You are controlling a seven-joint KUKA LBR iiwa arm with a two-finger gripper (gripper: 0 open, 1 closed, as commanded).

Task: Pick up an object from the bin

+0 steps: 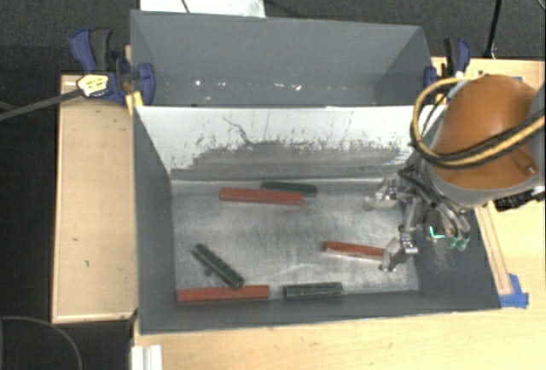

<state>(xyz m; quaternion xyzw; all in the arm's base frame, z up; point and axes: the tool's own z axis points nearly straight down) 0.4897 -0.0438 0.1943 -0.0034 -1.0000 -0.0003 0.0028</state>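
My gripper (pixel 397 256) hangs low at the right side of the bin, its fingertips just right of the end of a short red-brown bar (pixel 353 251) that lies flat on the floor. Nothing shows between the fingers. A short dark green bar (pixel 312 291) lies near the front wall, below and left of the gripper.
A long red-brown bar (pixel 261 197) and a dark green bar (pixel 288 187) lie together near the back of the bin floor. At front left lie a slanted dark green bar (pixel 217 266) and a long red-brown bar (pixel 223 294) along the front wall.
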